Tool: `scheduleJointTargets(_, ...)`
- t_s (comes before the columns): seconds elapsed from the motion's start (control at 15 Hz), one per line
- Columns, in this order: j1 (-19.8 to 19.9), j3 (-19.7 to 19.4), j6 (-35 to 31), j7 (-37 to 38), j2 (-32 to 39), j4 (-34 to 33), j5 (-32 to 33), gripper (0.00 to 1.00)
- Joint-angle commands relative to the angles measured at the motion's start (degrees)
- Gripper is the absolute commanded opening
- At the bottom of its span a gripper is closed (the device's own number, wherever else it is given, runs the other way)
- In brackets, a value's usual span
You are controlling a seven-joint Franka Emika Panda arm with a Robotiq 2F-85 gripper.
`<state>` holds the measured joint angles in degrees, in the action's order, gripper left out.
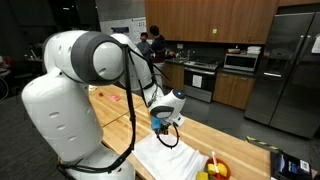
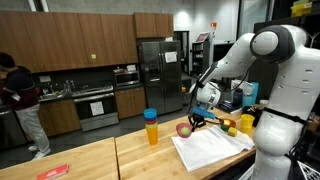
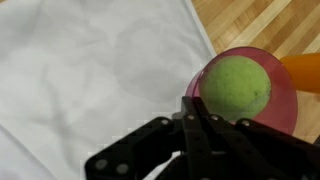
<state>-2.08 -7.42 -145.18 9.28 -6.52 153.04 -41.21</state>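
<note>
Wood counter [image 3: 260, 25]: hand [image 3: 192, 120] pinched tight over cloth [image 3: 90, 70]; bowl [image 3: 288, 105] in its grip, mouth up.

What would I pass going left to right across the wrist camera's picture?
white cloth → pink bowl holding a green ball → orange thing at the right edge

Tennis ball [image 3: 238, 88]: yellow-green, fuzzy, whole. It sits inside the pink bowl [image 3: 288, 100] and fills most of it.

Pink bowl: small, round, glossy, upright with its mouth up. It is held in the gripper above the wooden bench [image 3: 250, 20], near the edge of the white cloth [image 3: 90, 70]. Any overlap cannot be told.

White cloth: spread flat on the bench with soft creases. In an exterior view the bowl [image 2: 183, 129] is held above the cloth's [image 2: 212, 150] corner.
</note>
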Motion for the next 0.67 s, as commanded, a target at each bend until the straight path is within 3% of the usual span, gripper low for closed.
scheduleJointTargets(0.0, 3.68, -0.25, 1.71, -1.93, 7.24, -5.38, -0.19, 0.01)
scheduleJointTargets(0.4, 5.74, 1.35, -4.60, -1.48, 16.97, -13.04, 2.42, 0.01)
scheduleJointTargets(0.6, 5.70, 2.96, -0.40, -2.90, 21.04, -17.98, 5.82, 0.01)
